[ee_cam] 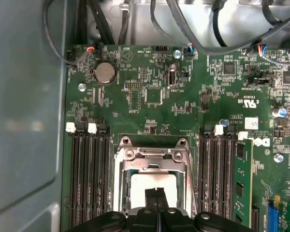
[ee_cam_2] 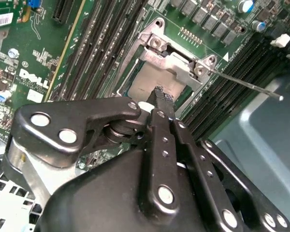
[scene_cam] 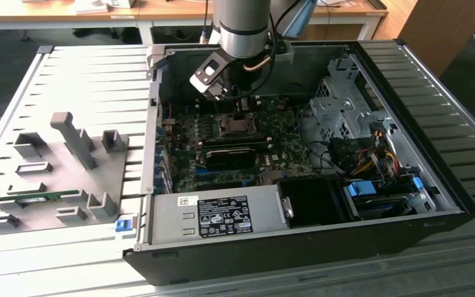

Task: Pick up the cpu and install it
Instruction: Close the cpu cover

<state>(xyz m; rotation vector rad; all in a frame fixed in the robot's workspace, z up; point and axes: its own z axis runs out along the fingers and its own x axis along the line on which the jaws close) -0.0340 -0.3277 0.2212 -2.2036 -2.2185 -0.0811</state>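
Grey slatted surface (scene_cam: 64, 74) with an open PC case (scene_cam: 320, 241) on it and the arm reaching inside. Landmark: CPU socket (ee_cam: 120, 162) on the motherboard (ee_cam: 150, 104). The cpu (ee_cam: 140, 186) lies flat in the socket, silver top up, with the hinged metal frame (ee_cam_2: 176, 65) at one edge; can't tell if the frame is clamped. End effector (ee_cam: 157, 194) is directly over the socket, fingers clenched together, tips at the cpu's top; contact unclear. Lever rod (ee_cam_2: 246, 85) sticks out from the socket. Memory slots (ee_cam: 89, 169) flank the socket, and a green memory stick (ee_cam: 242, 179) is seated on one side.
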